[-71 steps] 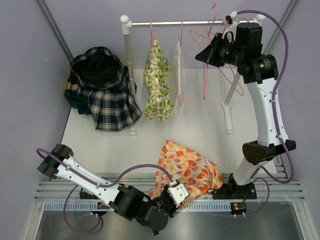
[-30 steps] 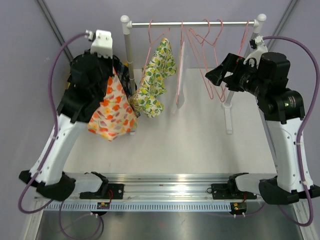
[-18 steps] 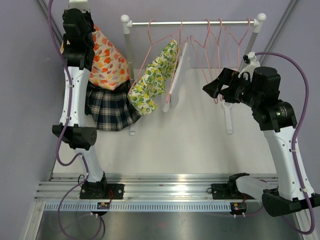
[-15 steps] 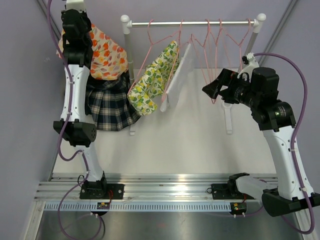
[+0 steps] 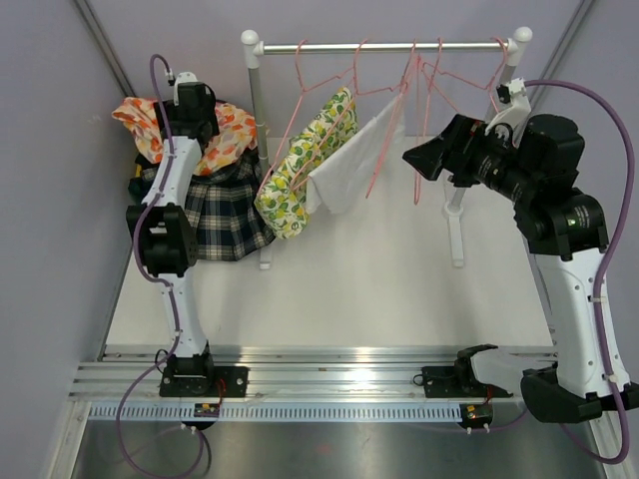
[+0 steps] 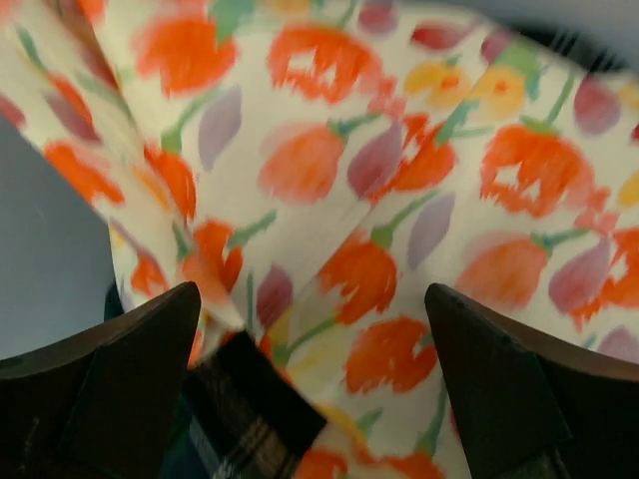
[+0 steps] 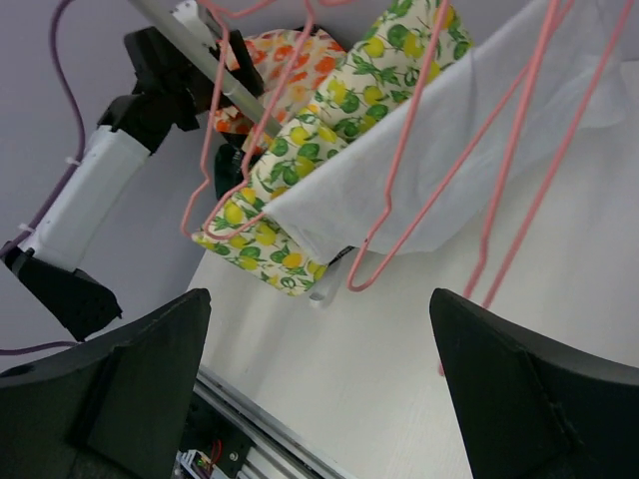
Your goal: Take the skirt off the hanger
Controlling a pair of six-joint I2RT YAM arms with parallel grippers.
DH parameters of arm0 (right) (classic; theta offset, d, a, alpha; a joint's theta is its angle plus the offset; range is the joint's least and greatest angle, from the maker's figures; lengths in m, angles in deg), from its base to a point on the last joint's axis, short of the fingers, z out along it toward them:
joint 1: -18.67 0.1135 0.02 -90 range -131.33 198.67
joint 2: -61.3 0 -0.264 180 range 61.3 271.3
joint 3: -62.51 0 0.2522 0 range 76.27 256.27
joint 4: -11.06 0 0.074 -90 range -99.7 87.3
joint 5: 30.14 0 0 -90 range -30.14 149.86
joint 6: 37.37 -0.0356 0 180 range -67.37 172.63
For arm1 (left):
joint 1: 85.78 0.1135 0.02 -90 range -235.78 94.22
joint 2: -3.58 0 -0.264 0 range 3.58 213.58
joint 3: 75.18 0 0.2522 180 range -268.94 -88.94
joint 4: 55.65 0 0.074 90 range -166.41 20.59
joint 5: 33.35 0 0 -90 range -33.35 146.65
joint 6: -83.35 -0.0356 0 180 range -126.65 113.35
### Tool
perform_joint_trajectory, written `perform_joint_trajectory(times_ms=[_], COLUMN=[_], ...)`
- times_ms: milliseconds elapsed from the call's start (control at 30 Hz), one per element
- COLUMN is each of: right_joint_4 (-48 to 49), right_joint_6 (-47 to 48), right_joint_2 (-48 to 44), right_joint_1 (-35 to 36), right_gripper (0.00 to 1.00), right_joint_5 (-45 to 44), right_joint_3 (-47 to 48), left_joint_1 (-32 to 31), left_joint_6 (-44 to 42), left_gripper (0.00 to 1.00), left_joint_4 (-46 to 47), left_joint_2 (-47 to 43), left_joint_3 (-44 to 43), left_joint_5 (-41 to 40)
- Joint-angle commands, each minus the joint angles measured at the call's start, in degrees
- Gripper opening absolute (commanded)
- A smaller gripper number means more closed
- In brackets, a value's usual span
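Skirt of cream cloth with orange tulips (image 5: 233, 136) lies crumpled on dark plaid cloth (image 5: 215, 205), upper left of the frame, partly hidden by the left arm (image 5: 168, 182). Left jaws and right jaws stand apart.

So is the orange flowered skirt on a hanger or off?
Off. The orange skirt lies crumpled on the plaid skirt, left of the rack; the left gripper hangs open over it.
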Motion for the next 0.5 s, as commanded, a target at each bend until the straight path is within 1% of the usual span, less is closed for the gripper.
perform_joint_trajectory(times_ms=[0,33,67,100,167,200,267,333,367,400,433,467], right_joint_4=[3.22,3.31,3.58,4.27,5.33,5.86,5.34,3.15,1.83,-0.18,-0.72,-0.99], right_joint_6=[-0.51,-1.56,-2.09,-2.79,-4.81,-5.17,-5.09,-4.04,-3.59,-3.07,-2.54,-2.45], right_joint_2=[1.43,2.05,2.75,4.5,6.7,9.24,12.41,17.51,19.27,22.5,23.84,25.6], right_joint_1=[0.32,0.32,0.32,0.5,0.58,1.37,2.78,3.66,3.84,3.92,4.27,4.36], right_gripper=[0.99,1.0,1.0,0.99,1.0,0.99,1.0,1.0,0.99,0.98,0.97,0.96], right_joint_5=[5.83,6.27,7.41,8.11,9.95,9.97,9.01,7.34,5.33,4.44,3.73,2.77], right_joint_3=[7.91,9.16,10.47,13.01,15.48,18.19,21.46,26.11,29.35,30.6,31.4,32.19], left_joint_1=[0.32,0.32,0.32,0.23,-1.7,-2.58,-5.47,-8.02,-8.38,-8.73,-9.78,-10.23], left_joint_6=[8.96,10.19,10.72,11.16,10.91,10.3,9.5,8.88,8.71,8.71,9.32,9.5], left_gripper=[0.99,0.99,0.99,0.99,0.99,0.99,0.99,0.99,0.99,0.99,0.99,0.99], left_joint_4=[-4.0,-2.86,-2.33,-1.89,-1.1,-1.01,-1.53,-2.06,-2.5,-3.02,-4.42,-5.3], left_joint_2=[-15.84,-19.44,-25.39,-28.76,-33.95,-38.94,-43.53,-49.6,-51.36,-53.03,-56.53,-58.13], left_joint_3=[7.47,10.64,13.72,19.84,25.15,29.0,32.89,37.97,39.31,40.8,42.82,44.06], left_joint_5=[3.71,5.57,7.41,10.04,11.38,12.61,13.84,17.26,19.45,22.52,23.16,23.6])
